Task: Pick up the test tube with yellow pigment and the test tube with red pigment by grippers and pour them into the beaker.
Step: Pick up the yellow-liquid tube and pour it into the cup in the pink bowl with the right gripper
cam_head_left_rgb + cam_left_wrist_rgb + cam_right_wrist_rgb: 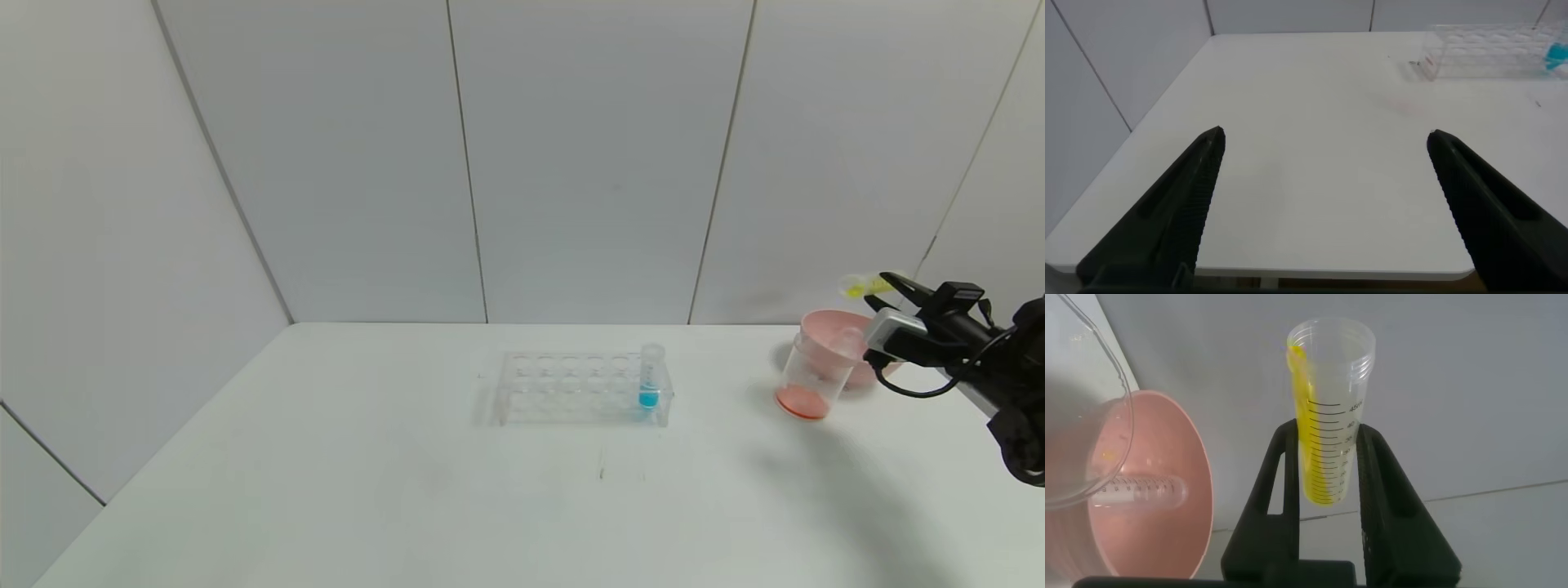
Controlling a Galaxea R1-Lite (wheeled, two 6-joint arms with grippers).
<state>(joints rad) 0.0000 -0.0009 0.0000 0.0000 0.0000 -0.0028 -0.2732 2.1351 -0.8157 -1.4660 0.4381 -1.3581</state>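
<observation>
One yellow test tube (1327,416) in right gripper (1327,469); one beaker (811,377), one pink bowl (824,325)

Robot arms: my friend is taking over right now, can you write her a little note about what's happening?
Right end effector: shut on the test tube with yellow pigment, tipped nearly level above and behind the beaker.
Left end effector: open, holding nothing, over the near left of the table.
Beaker: beside the pink bowl, orange-red liquid in its bottom.
An emptied tube lies in the pink bowl.
Blue tube: in the rack.
Done: red apparently poured.
Left: pour the yellow into the beaker.
</observation>
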